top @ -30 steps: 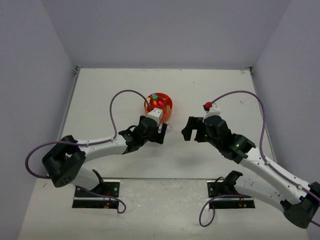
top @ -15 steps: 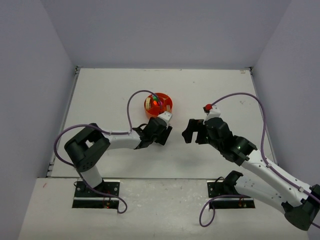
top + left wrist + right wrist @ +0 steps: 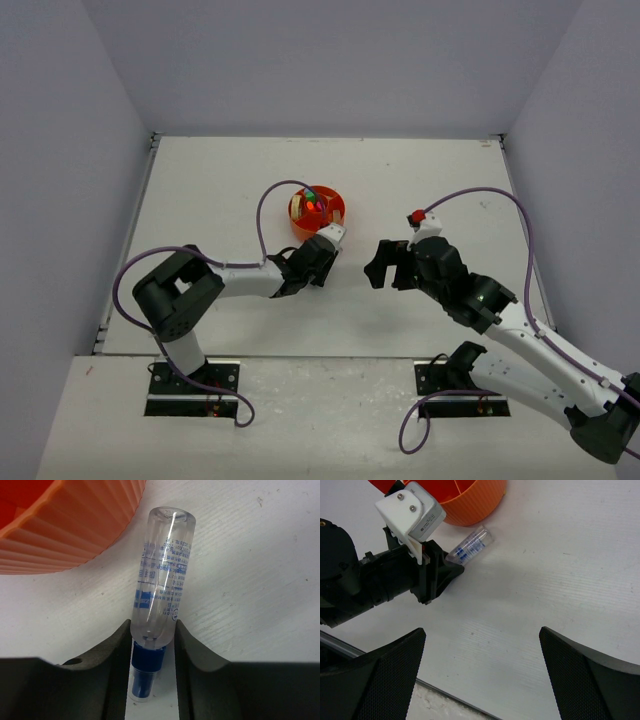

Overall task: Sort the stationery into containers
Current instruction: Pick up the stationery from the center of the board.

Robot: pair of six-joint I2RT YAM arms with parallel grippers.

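Left claw (image 3: pixel 152 630) pinches the clear blue-tipped glue bottle by its lower end, the bottle lying on the scuffed white table (image 3: pixel 260 580); right claw (image 3: pixel 480 675) gapes wide, empty. Beyond, upper left, the ribbed orange organizer (image 3: pixel 65 520) sits just beside the bottle; pale grey walls (image 3: pixel 320 60) enclose the table
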